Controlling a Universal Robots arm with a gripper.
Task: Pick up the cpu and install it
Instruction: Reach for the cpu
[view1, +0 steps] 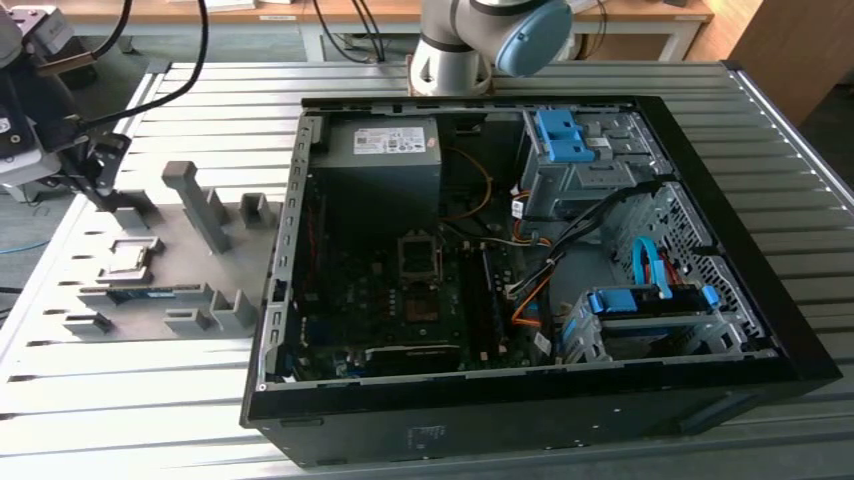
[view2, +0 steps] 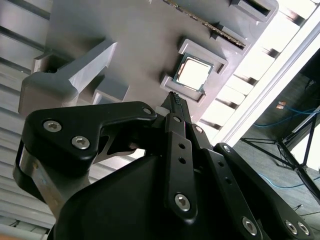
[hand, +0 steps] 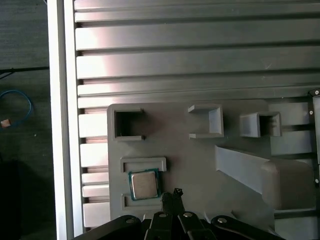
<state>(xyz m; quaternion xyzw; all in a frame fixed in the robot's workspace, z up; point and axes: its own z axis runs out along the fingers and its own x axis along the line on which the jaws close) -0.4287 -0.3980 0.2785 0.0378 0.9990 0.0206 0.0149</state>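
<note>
The black end effector (hand: 176, 194) hangs at the exterior view's far left, over the grey plastic fixture plate (view1: 174, 262). Its fingers (hand: 170, 205) appear to stand together, gripping nothing, with the tip above the plate.

The small square cpu with the dull silver top (hand: 145, 185) lies flat in its walled nest on that plate. It is several centimetres below the tip and not touching it. The plate rests on the slatted aluminium surface (view1: 120, 400), at nine o'clock from the open black computer case (view1: 534, 400) in the exterior view.

I judge the step in hand to be the pick. To do it well:
- Spread the fingers wider than the chip and centre them over it.
- Square them to two opposite edges, clear of the nest walls.
- Descend straight.
- Close gently so the chip lifts level rather than tilted.
</note>
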